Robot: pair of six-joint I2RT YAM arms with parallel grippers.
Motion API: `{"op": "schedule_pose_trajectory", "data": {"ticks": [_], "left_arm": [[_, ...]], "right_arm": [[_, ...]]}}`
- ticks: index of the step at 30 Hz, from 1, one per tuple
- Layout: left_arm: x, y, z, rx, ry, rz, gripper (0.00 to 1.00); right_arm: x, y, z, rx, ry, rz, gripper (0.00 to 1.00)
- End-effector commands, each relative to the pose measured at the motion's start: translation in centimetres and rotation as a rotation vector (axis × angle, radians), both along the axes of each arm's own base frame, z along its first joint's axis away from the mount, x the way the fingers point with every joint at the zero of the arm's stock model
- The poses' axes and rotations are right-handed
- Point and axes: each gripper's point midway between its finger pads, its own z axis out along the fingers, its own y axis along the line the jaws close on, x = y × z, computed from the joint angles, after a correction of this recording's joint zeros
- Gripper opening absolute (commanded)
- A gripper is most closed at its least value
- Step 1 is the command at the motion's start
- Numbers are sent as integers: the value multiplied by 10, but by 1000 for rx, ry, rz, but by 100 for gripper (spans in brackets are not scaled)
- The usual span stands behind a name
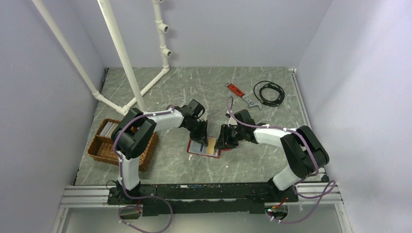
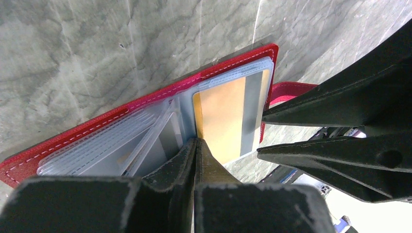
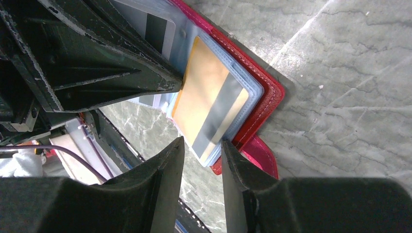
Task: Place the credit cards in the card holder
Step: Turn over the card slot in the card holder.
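The red card holder [image 1: 196, 149] lies open on the marble table, clear sleeves up. A gold-brown credit card [image 3: 206, 97] with a grey stripe sits in the top sleeve, also plain in the left wrist view [image 2: 221, 121]. My left gripper [image 2: 196, 141] is shut, its tip resting on the sleeve at that card's edge with nothing seen between the fingers. My right gripper [image 3: 203, 143] is open, and the card's and sleeve's near corner lies between its fingertips. A pale card [image 3: 145, 22] shows in another sleeve behind the left fingers. From above, both grippers [image 1: 201, 130] [image 1: 226, 138] meet over the holder.
A brown wicker tray [image 1: 99, 150] with pale flat items stands at the left, beside the left arm. A red-handled wrench [image 1: 239, 92] and a coiled black cable [image 1: 268, 92] lie at the back right. White pipes [image 1: 121, 53] rise at the back left.
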Motion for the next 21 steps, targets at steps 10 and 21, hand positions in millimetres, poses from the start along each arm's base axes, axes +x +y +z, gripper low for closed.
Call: {"op": "schedule_pose_trajectory", "data": {"ticks": [10,21], "left_arm": [[-14,8,-13,25,37,-21,8],[-13,5,-4,3,26,-26,8]], "right_arm": [[15,26,27,119,-56,23,36],[15,34,38,185,-55,41,34]]}}
